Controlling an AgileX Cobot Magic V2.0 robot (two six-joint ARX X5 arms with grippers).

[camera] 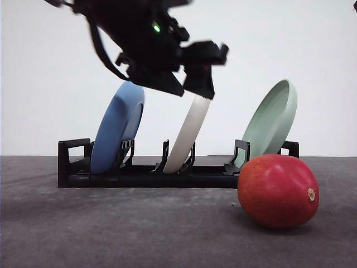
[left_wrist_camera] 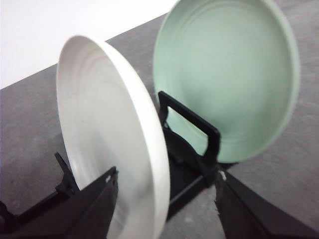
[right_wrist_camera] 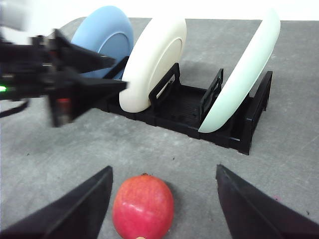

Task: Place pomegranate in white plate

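Note:
The pomegranate (camera: 278, 191) is a glossy red fruit lying on the grey table, in front of the rack's right end. In the right wrist view the pomegranate (right_wrist_camera: 143, 206) lies between the spread fingers of my right gripper (right_wrist_camera: 163, 170), which is open and not touching it. The white plate (camera: 187, 134) stands on edge in the middle slot of a black rack (camera: 139, 177). My left gripper (camera: 187, 89) hovers at the plate's top rim. In the left wrist view it (left_wrist_camera: 165, 175) is open, with the white plate (left_wrist_camera: 109, 134) and its rim between the fingers.
A blue plate (camera: 117, 134) stands in the rack's left slot and a pale green plate (camera: 270, 123) in the right slot. The left arm (right_wrist_camera: 60, 84) reaches in beside the white plate. Bare grey table (camera: 111, 229) lies in front of the rack.

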